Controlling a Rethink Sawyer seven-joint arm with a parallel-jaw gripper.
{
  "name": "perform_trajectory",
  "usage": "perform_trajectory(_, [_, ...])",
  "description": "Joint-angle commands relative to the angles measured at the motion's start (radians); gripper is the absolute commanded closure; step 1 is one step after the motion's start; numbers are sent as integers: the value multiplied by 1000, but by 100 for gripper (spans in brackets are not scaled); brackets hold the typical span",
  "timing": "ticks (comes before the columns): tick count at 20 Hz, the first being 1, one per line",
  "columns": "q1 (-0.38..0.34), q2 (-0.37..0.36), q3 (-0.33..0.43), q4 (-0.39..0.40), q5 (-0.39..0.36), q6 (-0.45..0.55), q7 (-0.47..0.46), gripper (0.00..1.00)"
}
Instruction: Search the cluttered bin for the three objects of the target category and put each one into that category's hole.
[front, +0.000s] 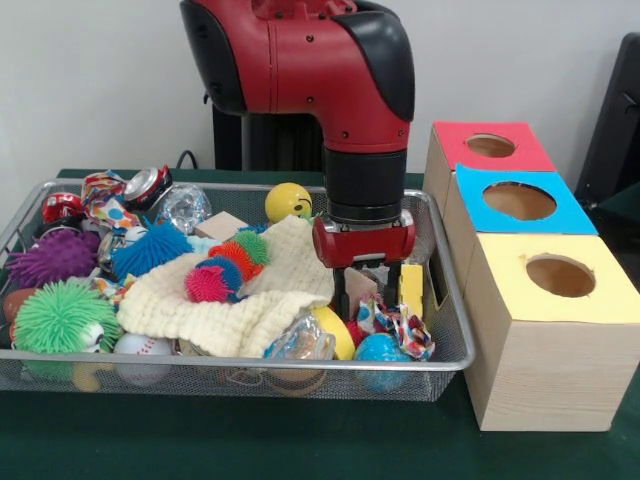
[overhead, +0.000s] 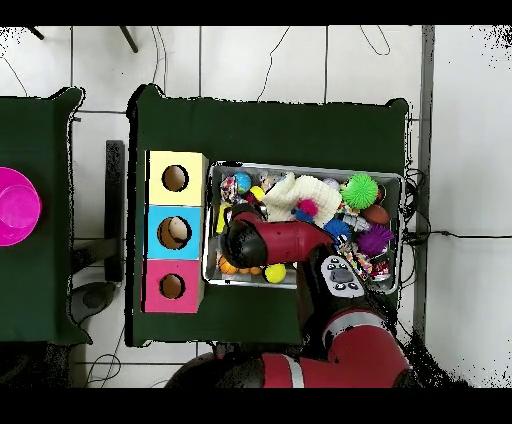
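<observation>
The wire-mesh bin (front: 450, 362) is full of toys; it also shows in the overhead view (overhead: 400, 178). My gripper (front: 365, 300) is open and reaches down into the bin's right end, next to a yellow block (front: 411, 290). One spotted cloth piece (front: 392, 322) lies just below and slightly right of it, against the front rim. A second spotted cloth piece (front: 105, 198) lies at the back left. A third does not show clearly. The yellow box's hole (front: 560, 275) is right of the bin and also shows from overhead (overhead: 175, 178). From overhead my arm (overhead: 270, 240) hides the gripper.
A cream waffle cloth (front: 270, 290) lies across the bin's middle, with spiky balls around it, one of them green (front: 60, 315). A yellow ball (front: 288, 202) lies at the back. The blue-topped box (front: 518, 200) and the red-topped box (front: 490, 145) stand behind the yellow one. A pink bowl (overhead: 15, 205) sits on another table.
</observation>
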Motion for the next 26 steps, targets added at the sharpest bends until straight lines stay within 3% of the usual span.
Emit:
perform_trajectory(1, [-34, 31, 99, 40, -4, -30, 138, 0])
perform_trajectory(2, [-36, 31, 102, 42, -2, -28, 140, 100])
perform_trajectory(14, [-51, 29, 126, 36, 9, 2, 134, 100])
perform_trajectory(19, [-51, -87, 145, 87, 55, 117, 131, 100])
perform_trajectory(26, [-46, -183, 159, 104, 105, 230, 113, 100])
